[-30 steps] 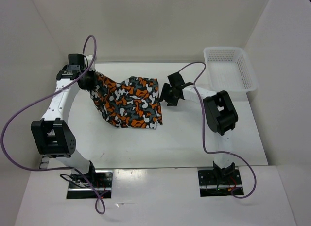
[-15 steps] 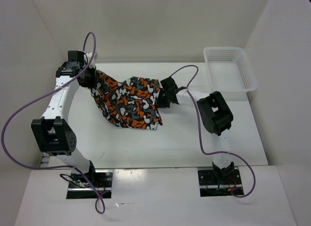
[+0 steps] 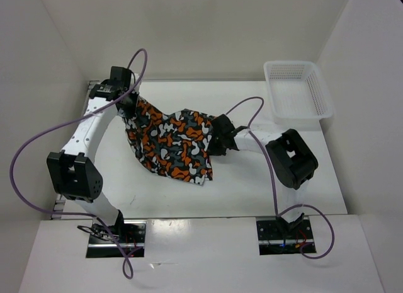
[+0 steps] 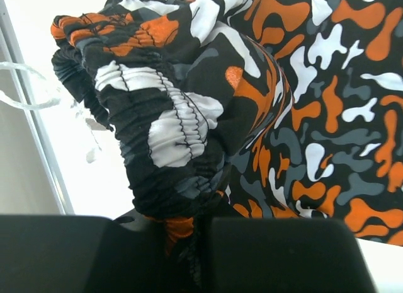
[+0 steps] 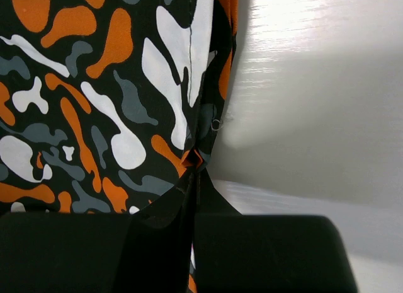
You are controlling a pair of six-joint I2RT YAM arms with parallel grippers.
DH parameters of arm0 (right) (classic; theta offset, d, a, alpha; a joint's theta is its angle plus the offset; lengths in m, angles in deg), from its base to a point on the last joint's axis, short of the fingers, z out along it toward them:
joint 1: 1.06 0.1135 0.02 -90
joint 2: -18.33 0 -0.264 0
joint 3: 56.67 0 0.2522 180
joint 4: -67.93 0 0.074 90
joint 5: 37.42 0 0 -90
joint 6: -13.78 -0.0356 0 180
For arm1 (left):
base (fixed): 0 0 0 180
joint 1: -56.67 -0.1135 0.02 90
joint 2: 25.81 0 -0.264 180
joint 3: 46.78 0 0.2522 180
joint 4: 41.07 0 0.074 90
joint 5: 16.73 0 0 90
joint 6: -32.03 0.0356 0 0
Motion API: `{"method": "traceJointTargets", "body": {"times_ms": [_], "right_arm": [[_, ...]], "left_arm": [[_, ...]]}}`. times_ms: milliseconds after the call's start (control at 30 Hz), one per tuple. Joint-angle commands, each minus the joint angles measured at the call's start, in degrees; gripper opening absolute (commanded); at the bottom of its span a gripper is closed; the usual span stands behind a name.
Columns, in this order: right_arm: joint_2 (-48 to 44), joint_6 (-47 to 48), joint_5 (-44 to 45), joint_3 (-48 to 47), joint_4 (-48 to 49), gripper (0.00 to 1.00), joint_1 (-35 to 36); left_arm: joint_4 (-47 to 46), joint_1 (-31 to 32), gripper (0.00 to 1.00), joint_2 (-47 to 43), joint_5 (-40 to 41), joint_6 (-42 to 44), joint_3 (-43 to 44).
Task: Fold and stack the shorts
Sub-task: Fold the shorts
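The shorts point(image 3: 169, 142) hang stretched between the two arms over the table point(image 3: 252, 186), their lower edge seeming to drape onto it; the left gripper point(image 3: 129, 106) pinches the bunched waistband, the right gripper point(image 3: 218, 138) clamps the opposite edge. A clean fold likely needs both pinches firm and the cloth taut; a slack side would probably wrinkle.

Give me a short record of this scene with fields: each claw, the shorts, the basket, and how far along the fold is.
left claw: shut on the bunched elastic waistband of the shorts
right claw: shut on the shorts' right edge
shorts: stretched between both claws, layers lying on top of each other, lower part draped toward the table
basket: white mesh, far right corner, apart from the shorts
fold: not yet done
stack: none seen
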Motion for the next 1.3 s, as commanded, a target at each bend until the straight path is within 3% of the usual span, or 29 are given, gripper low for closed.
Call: {"method": "traceJointTargets", "body": {"times_ms": [0, 433, 733, 1100, 1167, 1200, 1233, 1267], "right_arm": [[-2.3, -0.8, 3.0, 1.7, -1.7, 0.0, 0.3], [-4.1, -0.3, 3.6, 0.1, -3.0, 0.0, 0.3], [-4.1, -0.3, 3.0, 0.1, -2.5, 0.0, 0.3], [-4.6, 0.3, 2.5, 0.1, -2.5, 0.01, 0.3], [-5.2, 0.3, 2.5, 0.6, -2.5, 0.16, 0.3], [-6.2, 0.3, 2.5, 0.6, -2.5, 0.29, 0.3], [-6.8, 0.3, 3.0, 1.3, -2.5, 0.48, 0.3], [-8.5, 0.3, 3.6, 1.8, -2.5, 0.75, 0.3]], "left_arm": [[-0.2, 1.2, 0.0, -1.0, 4.0, 0.2, -0.5], [-1.5, 15.8, 0.0, -2.3, -1.5, 0.2, -3.3], [-4.8, 25.3, 0.0, 2.3, -3.4, 0.2, -1.5], [-7.8, 26.6, 0.0, 6.9, 4.4, 0.2, -5.0], [-8.3, 26.6, 0.0, 7.5, 4.4, 0.2, -5.5], [-8.3, 26.6, 0.02, 8.0, 4.9, 0.2, -5.5], [-8.3, 26.6, 0.07, 8.0, 4.9, 0.2, -5.5], [-8.3, 26.6, 0.14, 8.0, 4.9, 0.2, -6.0]]}}
